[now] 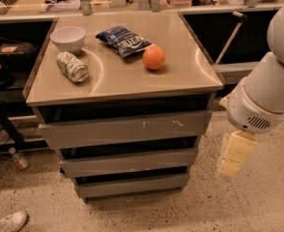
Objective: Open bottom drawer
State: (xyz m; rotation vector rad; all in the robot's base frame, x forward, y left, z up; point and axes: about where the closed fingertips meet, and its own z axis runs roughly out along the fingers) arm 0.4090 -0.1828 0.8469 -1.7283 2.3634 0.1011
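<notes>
Bottom drawer (132,185): the lowest of the cabinet's three grey fronts, plain, just above the floor; you see a dark gap over it.
Middle drawer (129,162): directly above it on the cabinet, plain grey.
Top drawer (125,128): under the cabinet top (180,81), with pale scratches.
On the cabinet top: white bowl (68,37), can (72,66) on its side, blue snack bag (125,40), orange (153,57).
Gripper (236,153): right of the cabinet, about level with its top and apart from it.
Gripper state: you cannot tell.

The counter (132,83) carries a white bowl (68,37), a can (72,66) lying on its side, a blue snack bag (125,40) and an orange (153,57). The gripper (236,153) hangs beside the counter, just above the height of its top.
</notes>
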